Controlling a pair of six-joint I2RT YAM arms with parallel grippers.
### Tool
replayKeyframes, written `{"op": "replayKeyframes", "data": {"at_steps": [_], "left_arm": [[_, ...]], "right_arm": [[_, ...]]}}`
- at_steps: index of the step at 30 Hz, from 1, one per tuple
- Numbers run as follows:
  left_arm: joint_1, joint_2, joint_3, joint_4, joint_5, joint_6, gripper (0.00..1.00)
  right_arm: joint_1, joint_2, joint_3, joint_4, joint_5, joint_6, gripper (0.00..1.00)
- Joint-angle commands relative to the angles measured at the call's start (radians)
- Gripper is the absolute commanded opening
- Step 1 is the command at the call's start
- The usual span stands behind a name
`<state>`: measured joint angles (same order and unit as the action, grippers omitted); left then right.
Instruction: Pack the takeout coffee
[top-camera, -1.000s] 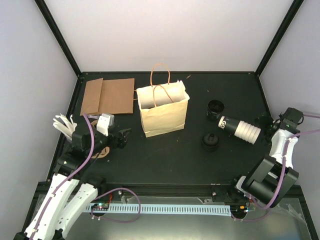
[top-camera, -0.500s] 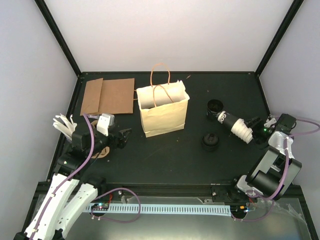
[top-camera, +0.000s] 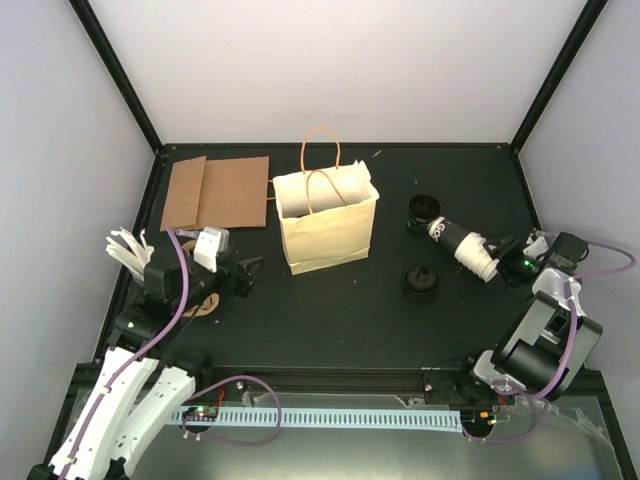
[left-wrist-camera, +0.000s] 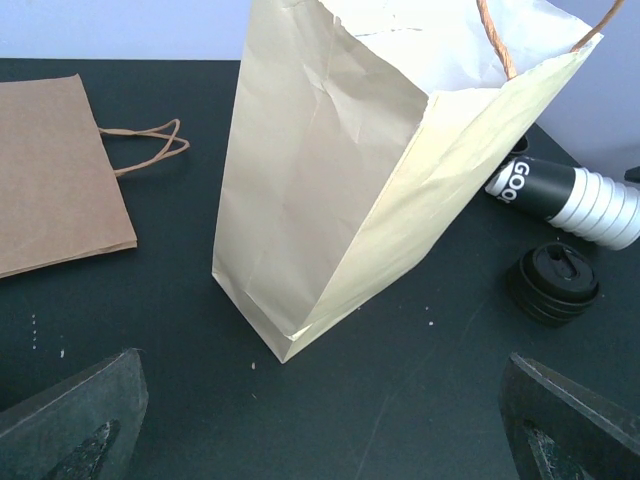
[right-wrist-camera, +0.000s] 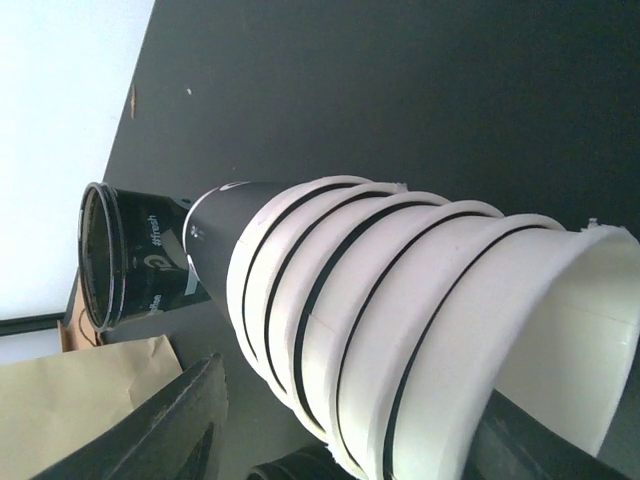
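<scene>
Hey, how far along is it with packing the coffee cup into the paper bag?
Done: nothing visible; the paper bag stands open, no cup seen inside. In hand: one right finger is inside the end white cup, the other outside the stack lying on its side, not clamped. Remaining: grip, lift, bag it.

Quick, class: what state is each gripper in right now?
Left gripper: open, empty.
Right gripper: open, one jaw inside the end cup's mouth, the other outside the cups, gap visible on one side.
</scene>
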<state>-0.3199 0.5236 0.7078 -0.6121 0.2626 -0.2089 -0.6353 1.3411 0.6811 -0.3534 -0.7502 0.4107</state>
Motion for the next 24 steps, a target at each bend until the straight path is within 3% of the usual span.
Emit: {"op": "replayKeyframes", "data": {"at_steps": [1, 5, 9, 13, 20, 24], "left_arm": [[0.007, 0.000, 0.001, 0.028, 0.013, 0.019, 0.99], [0.007, 0.004, 0.001, 0.027, 0.013, 0.019, 0.99], [0.008, 0.008, 0.000, 0.026, 0.015, 0.019, 0.99], [0.007, 0.012, 0.001, 0.027, 0.015, 0.019, 0.99], [0.007, 0.015, -0.001, 0.027, 0.016, 0.019, 0.99], [0.007, 0.017, -0.001, 0.028, 0.020, 0.020, 0.99]], "right_arm": [[-0.001, 0.014, -0.026, 0.135, -0.070, 0.043, 0.56], [-0.002, 0.035, -0.050, 0.205, -0.097, 0.067, 0.50], [-0.002, 0.045, -0.060, 0.236, -0.106, 0.065, 0.33], [-0.002, 0.032, -0.053, 0.231, -0.111, 0.065, 0.26], [-0.001, -0.028, -0.036, 0.190, -0.105, 0.066, 0.03], [-0.002, -0.095, 0.004, 0.105, -0.068, 0.043, 0.01]]}}
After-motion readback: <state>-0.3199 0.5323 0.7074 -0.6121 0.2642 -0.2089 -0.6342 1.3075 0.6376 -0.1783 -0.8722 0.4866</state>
